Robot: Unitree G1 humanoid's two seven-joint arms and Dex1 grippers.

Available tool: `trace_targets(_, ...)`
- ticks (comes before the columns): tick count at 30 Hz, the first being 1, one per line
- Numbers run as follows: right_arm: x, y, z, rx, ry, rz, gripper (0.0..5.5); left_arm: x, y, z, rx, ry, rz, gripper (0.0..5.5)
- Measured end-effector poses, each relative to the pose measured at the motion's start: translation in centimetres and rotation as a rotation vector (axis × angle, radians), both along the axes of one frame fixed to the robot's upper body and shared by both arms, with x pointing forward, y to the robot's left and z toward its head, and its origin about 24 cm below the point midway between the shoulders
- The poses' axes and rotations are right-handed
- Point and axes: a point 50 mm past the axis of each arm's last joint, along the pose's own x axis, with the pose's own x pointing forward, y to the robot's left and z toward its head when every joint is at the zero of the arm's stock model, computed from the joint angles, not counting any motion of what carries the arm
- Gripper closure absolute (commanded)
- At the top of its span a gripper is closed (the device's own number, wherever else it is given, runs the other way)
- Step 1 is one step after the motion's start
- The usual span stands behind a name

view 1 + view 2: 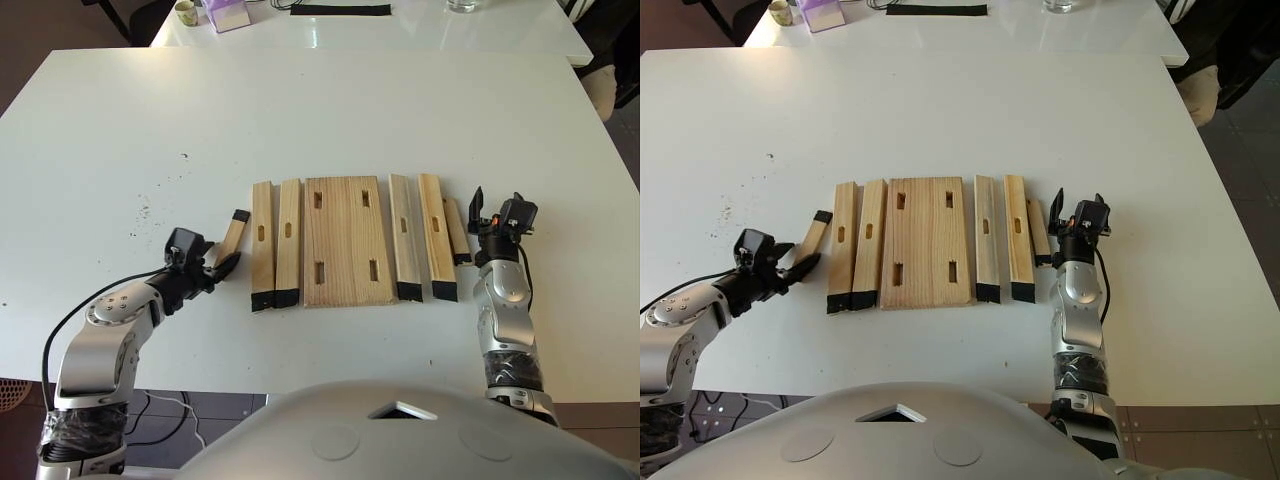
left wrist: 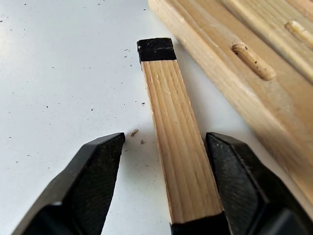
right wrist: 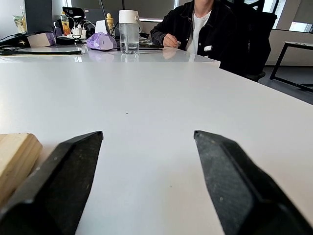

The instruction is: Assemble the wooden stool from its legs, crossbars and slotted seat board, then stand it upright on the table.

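Closest in, your left end effector (image 2: 165, 142) sits low on the white tabletop (image 1: 120, 130) with its black fingers (image 2: 93, 171) spread to either side of a short pale wooden crossbar with black-taped ends (image 2: 171, 122); it is released, and nothing is gripped yet. One finger looks to be touching the crossbar's edge while the other stands apart, so centre the wrist before you clench, or the piece will likely swivel. Take it near the middle and lift straight up. Just beside it lies a long slotted wooden leg with a black foot (image 1: 262, 245), which leaves that finger little room. A second leg (image 1: 289, 240), the wide slotted seat board (image 1: 345, 240) and two more legs (image 1: 404, 237) (image 1: 436, 235) lie in a row. Your right end effector (image 1: 497, 205) is open and empty, just beside a second short crossbar (image 1: 456, 230). Dark specks (image 1: 145, 210) dot the tabletop, some right beside the crossbar.
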Motion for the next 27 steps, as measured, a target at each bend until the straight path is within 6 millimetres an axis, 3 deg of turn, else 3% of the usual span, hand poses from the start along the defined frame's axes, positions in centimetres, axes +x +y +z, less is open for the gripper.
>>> trace_targets(9,0.2,0.1,0.1,-0.002,-0.002,0.004,2.06,0.5,0.3,-0.2,0.008,-0.009,-0.018,4.2)
trace_targets(15,0.7,0.0,0.4,-0.013,-0.014,0.015,2.06,1.1,0.4,-0.4,0.015,-0.048,-0.025,4.2)
trace_targets(20,0.9,-0.3,0.7,-0.03,-0.021,0.016,2.06,2.8,1.5,-0.3,0.017,-0.113,0.085,4.2)
trace_targets(24,1.1,-0.8,1.5,-0.037,-0.051,0.044,2.06,5.4,2.3,2.5,0.011,-0.302,0.164,4.2)
trace_targets(27,1.8,-1.8,3.7,-0.023,-0.138,0.09,2.06,7.7,1.7,5.9,-0.036,-0.472,0.127,4.2)
